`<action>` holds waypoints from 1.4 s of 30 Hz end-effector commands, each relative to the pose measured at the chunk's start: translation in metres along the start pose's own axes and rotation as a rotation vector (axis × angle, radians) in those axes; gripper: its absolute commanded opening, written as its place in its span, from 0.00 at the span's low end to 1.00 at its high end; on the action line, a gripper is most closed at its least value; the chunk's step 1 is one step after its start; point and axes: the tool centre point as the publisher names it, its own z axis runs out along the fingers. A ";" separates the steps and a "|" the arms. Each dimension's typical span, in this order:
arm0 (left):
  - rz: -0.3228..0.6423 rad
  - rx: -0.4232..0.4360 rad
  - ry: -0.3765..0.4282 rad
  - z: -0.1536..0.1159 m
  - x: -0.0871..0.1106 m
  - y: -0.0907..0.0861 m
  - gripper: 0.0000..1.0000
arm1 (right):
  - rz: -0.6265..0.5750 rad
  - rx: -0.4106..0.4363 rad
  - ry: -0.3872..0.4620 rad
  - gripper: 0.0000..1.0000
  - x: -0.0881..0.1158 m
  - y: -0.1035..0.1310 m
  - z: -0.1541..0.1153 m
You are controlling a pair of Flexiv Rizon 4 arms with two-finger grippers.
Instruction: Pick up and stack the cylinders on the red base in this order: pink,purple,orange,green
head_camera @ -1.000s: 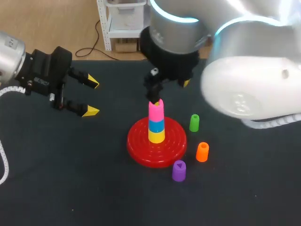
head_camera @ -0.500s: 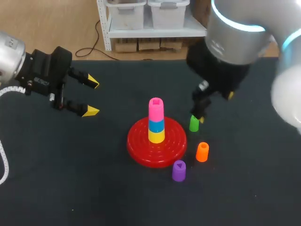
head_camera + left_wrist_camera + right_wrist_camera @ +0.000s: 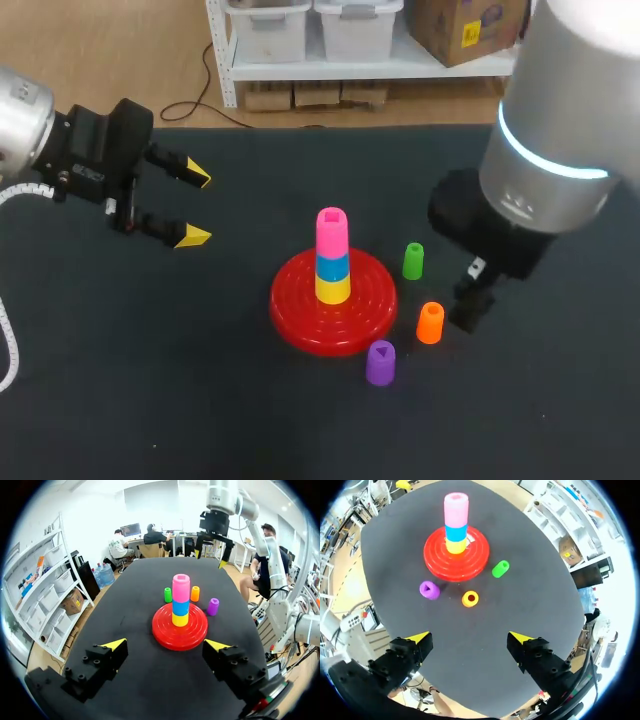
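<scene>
The red base (image 3: 300, 320) carries a stack of yellow, blue and, on top, the pink cylinder (image 3: 332, 232). To its right on the table stand the green cylinder (image 3: 413, 260), the orange cylinder (image 3: 430, 322) and the purple cylinder (image 3: 380, 362). My right gripper (image 3: 469, 637) hangs open and empty high above the orange cylinder (image 3: 470, 598), with the purple one (image 3: 429, 589) and the green one (image 3: 500, 569) to either side. My left gripper (image 3: 198, 207) stands open and empty at the far left, facing the stack (image 3: 181, 587).
The black table surface (image 3: 200, 400) spreads around the base. My right arm (image 3: 545, 170) rises over the table's right side, close to the loose cylinders.
My right gripper let go of the pink cylinder on the stack, then swung right and toward the front, over the orange cylinder. The left arm has kept still.
</scene>
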 end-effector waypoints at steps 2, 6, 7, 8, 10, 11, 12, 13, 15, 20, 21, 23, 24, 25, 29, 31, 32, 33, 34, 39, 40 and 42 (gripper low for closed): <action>0.002 0.001 -0.004 0.000 0.001 0.001 1.00 | -0.008 -0.004 -0.071 1.00 0.003 -0.007 0.029; 0.002 0.001 -0.004 0.000 0.001 0.001 1.00 | -0.022 -0.010 -0.055 1.00 0.000 -0.009 0.041; 0.002 0.001 -0.004 0.000 0.001 0.001 1.00 | -0.034 -0.012 -0.050 1.00 -0.001 -0.007 0.043; 0.002 0.001 -0.004 0.000 0.001 0.001 1.00 | -0.045 -0.013 -0.046 1.00 -0.001 -0.003 0.044; 0.002 0.001 -0.004 0.000 0.001 0.001 1.00 | -0.072 -0.016 -0.048 1.00 0.000 0.005 0.045; 0.002 0.001 -0.004 0.000 0.001 0.001 1.00 | -0.085 -0.019 -0.048 1.00 0.000 0.009 0.046; 0.002 0.001 -0.004 0.000 0.001 0.001 1.00 | -0.095 -0.019 -0.050 1.00 -0.001 0.014 0.046; 0.002 0.001 -0.004 0.000 0.001 0.001 1.00 | -0.104 -0.023 -0.050 1.00 -0.002 0.018 0.046; 0.002 0.001 -0.004 0.000 0.001 0.001 1.00 | -0.125 -0.034 -0.055 1.00 -0.005 0.026 0.044; 0.002 0.001 -0.004 0.000 0.001 0.001 1.00 | -0.183 -0.048 -0.050 1.00 -0.010 0.046 0.038; 0.002 0.001 -0.004 0.000 0.001 0.001 1.00 | -0.192 -0.045 -0.051 1.00 -0.011 0.050 0.039; 0.002 0.001 -0.004 0.000 0.001 0.001 1.00 | -0.210 -0.043 -0.047 1.00 -0.015 0.057 0.042; 0.002 0.001 -0.004 0.000 0.001 0.001 1.00 | -0.214 -0.046 -0.046 1.00 -0.017 0.059 0.043; 0.002 0.001 -0.004 0.000 0.001 0.001 1.00 | -0.225 -0.052 -0.046 1.00 -0.019 0.062 0.045; 0.002 0.001 -0.004 0.000 0.001 0.001 1.00 | -0.248 -0.064 -0.039 1.00 -0.023 0.071 0.051; 0.002 0.001 -0.004 0.000 0.001 0.001 1.00 | -0.256 -0.065 -0.037 1.00 -0.025 0.075 0.054; 0.002 0.001 -0.004 0.000 0.001 0.001 1.00 | -0.261 -0.068 -0.035 1.00 -0.026 0.077 0.056; 0.002 0.001 -0.004 0.000 0.001 0.001 1.00 | -0.265 -0.070 -0.032 1.00 -0.026 0.079 0.058; 0.002 0.001 -0.004 0.000 0.001 0.001 1.00 | -0.270 -0.072 -0.031 1.00 -0.026 0.081 0.060; 0.002 0.001 -0.004 0.000 0.001 0.001 1.00 | -0.297 -0.077 -0.022 1.00 -0.029 0.091 0.072; 0.002 0.001 -0.004 0.000 0.001 0.001 1.00 | -0.301 -0.075 -0.023 1.00 -0.029 0.093 0.074; 0.002 0.001 -0.004 0.000 0.001 0.001 1.00 | -0.309 -0.069 -0.023 1.00 -0.031 0.096 0.077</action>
